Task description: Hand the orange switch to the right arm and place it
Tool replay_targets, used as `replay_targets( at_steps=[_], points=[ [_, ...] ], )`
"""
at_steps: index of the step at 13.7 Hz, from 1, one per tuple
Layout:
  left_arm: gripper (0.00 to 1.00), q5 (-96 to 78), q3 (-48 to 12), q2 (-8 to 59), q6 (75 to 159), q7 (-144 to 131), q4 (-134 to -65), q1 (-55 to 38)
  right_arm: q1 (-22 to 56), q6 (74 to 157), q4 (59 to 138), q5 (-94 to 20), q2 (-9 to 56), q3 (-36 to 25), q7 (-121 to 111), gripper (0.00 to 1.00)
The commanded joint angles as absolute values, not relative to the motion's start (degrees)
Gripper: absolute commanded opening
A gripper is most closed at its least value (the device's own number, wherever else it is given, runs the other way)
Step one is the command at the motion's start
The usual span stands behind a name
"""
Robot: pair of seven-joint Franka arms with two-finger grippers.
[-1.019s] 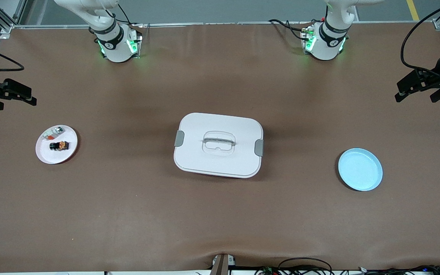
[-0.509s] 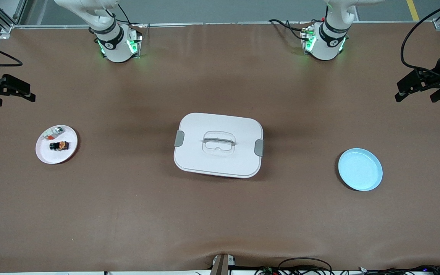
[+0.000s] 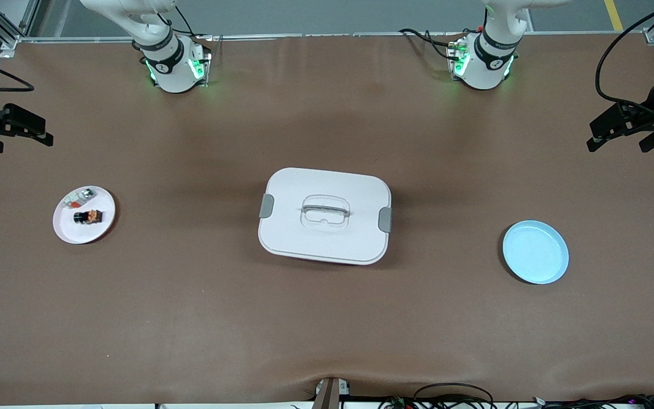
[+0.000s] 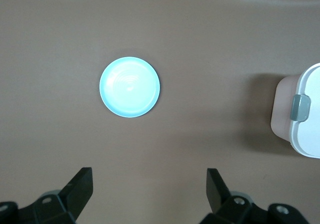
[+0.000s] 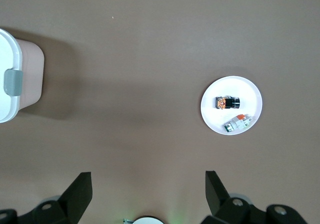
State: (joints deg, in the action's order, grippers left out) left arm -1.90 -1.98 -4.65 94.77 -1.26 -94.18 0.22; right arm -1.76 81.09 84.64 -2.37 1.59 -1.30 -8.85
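Note:
The orange switch (image 3: pixel 88 216), a stubby black cylinder with an orange end, lies on a small white plate (image 3: pixel 68 230) toward the right arm's end of the table. It also shows in the right wrist view (image 5: pixel 227 102) on that plate (image 5: pixel 210 116). My right gripper (image 3: pixel 25 145) hangs open and empty over the table edge, apart from the plate; its fingers (image 5: pixel 80 191) stand wide apart. My left gripper (image 3: pixel 616 146) is open and empty over the left arm's end of the table, its fingers (image 4: pixel 80 186) wide apart.
A small white-silver part with a red bit (image 3: pixel 80 197) shares the white plate. A large white lidded container (image 3: pixel 281 238) with a handle stands mid-table. An empty light-blue plate (image 3: pixel 535 251) lies toward the left arm's end, also in the left wrist view (image 4: pixel 129 87).
My right gripper has drifted slightly toward the robots' bases, away from the white plate. The left gripper and the objects have not moved.

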Motion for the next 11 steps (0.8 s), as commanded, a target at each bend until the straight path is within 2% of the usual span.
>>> replay_targets(
  at_steps=[1,4,11],
  points=[
    [1.00,-1.76,-2.29,-4.83,93.25,-1.49,-93.16,0.35,-1.50,80.07,84.46,-1.32,0.36,-1.49,-7.82,1.00],
    [1.00,-1.67,-2.29,-4.83,93.08,-1.32,-93.16,0.44,1.22,80.42,84.55,-1.05,-0.97,-2.37,-4.41,1.00],
    [1.00,-1.67,-2.20,-4.75,92.81,-0.88,-93.16,0.53,0.88,79.19,85.25,-1.93,-3.16,-2.46,-2.72,1.00]
  ],
)
